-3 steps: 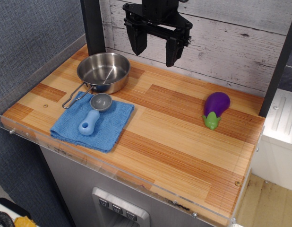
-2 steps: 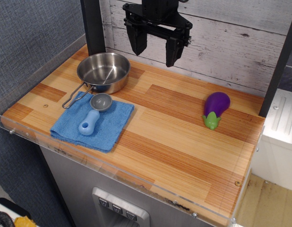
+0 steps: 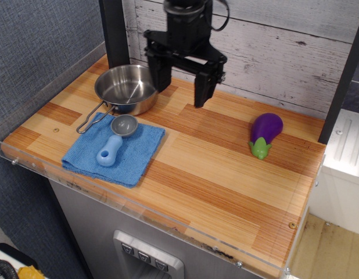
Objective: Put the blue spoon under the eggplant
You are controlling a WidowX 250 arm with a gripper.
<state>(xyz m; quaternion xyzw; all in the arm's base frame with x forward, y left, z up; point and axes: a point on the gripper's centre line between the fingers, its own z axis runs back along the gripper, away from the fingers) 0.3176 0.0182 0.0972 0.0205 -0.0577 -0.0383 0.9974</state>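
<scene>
— Starting with the blue spoon [image 3: 115, 142]: where do we find it?

— Left of the frame's centre, lying on the folded blue cloth [image 3: 114, 152], grey bowl toward the steel pan [image 3: 128, 88], handle toward the near edge. We judge that handle the easier part to grip.

— And the eggplant [image 3: 264, 133]?

— Far right on the table [image 3: 214, 174], well apart from the spoon, stem cap pointing down-frame. Bare wood lies below it, so we'd say the spoon belongs there.

— Our claw [image 3: 180, 86]?

— Upper centre, above the table beside the pan, fingers spread wide and holding nothing, ready to straddle the spoon.
</scene>
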